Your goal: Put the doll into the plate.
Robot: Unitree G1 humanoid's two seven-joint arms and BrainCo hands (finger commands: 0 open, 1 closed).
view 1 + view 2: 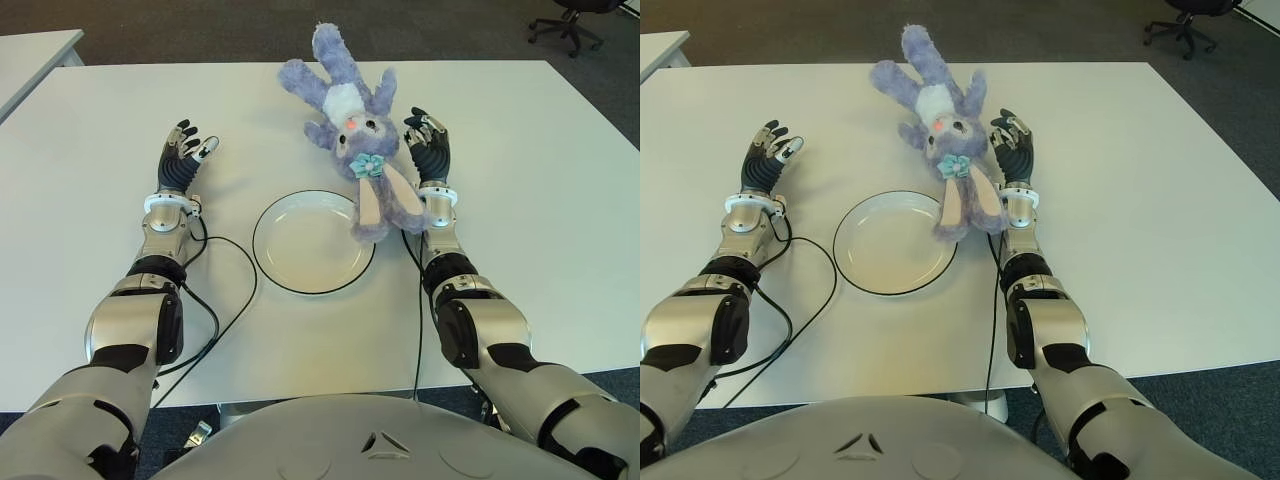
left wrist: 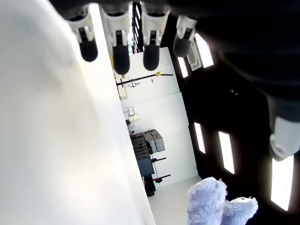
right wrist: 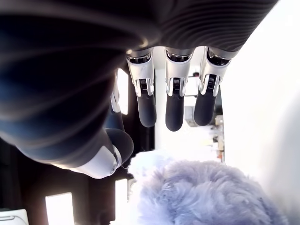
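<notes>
We see a purple plush rabbit doll with a white belly, pink nose, a teal bow on top of its head and long pale-lined ears, lying head toward us on the white table, one ear draped over the far right rim of the white plate. Our right hand sits just beside the doll's head with fingers spread, grasping nothing. Our left hand shows left of the plate, fingers extended and empty.
</notes>
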